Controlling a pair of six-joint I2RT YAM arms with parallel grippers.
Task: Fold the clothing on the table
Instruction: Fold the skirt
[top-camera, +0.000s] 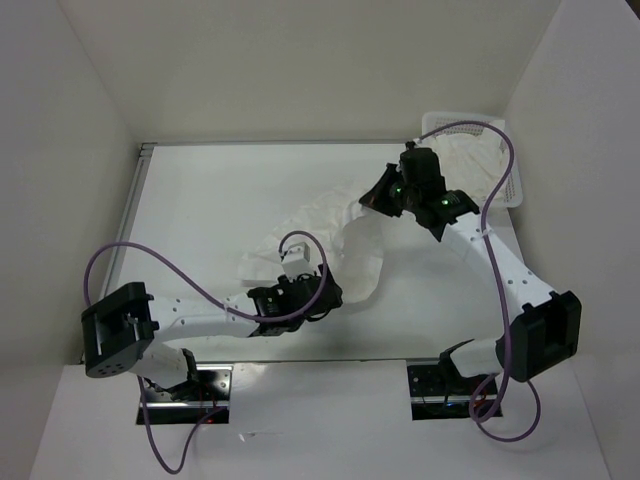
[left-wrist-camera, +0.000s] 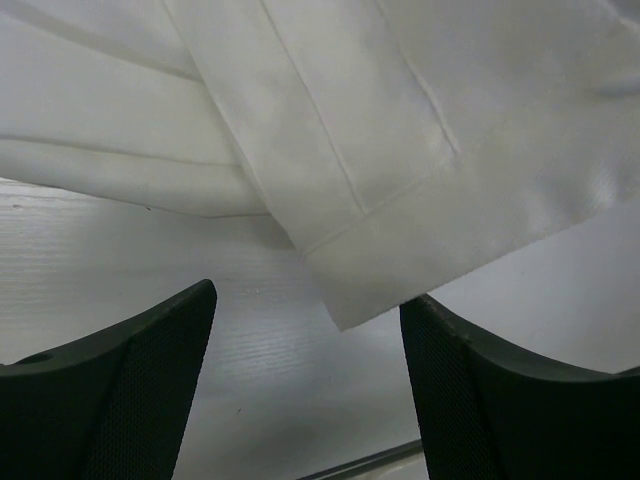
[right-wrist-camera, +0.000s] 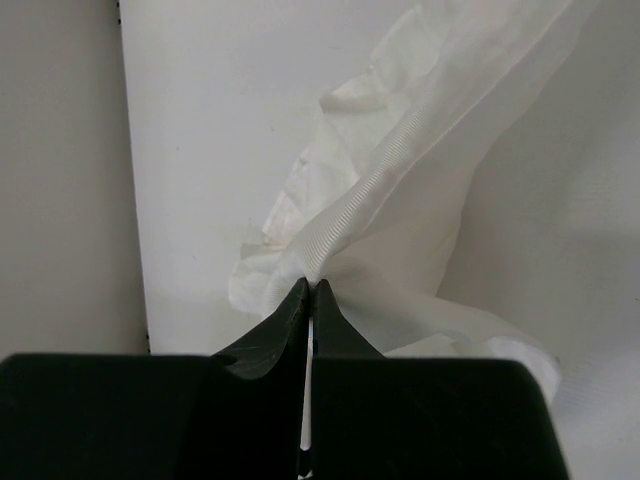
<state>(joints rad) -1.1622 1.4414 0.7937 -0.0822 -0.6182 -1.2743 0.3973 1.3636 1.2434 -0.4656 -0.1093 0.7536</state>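
The clothing (top-camera: 345, 245) is a thin white garment that lies bunched in a band across the middle of the table (top-camera: 200, 200). My right gripper (top-camera: 378, 200) is shut on its ribbed edge and holds that end lifted. In the right wrist view, the ribbed fabric (right-wrist-camera: 420, 150) rises out of the pinched fingertips of the right gripper (right-wrist-camera: 312, 286). My left gripper (top-camera: 322, 292) stands open at the garment's near end. In the left wrist view, a hemmed corner (left-wrist-camera: 380, 250) reaches in between the open fingertips of the left gripper (left-wrist-camera: 310, 295).
A white mesh basket (top-camera: 515, 185) with a white cloth heap stands at the back right corner, close behind the right arm. White walls enclose the table on three sides. The table's near edge (left-wrist-camera: 370, 460) shows just below the left fingers.
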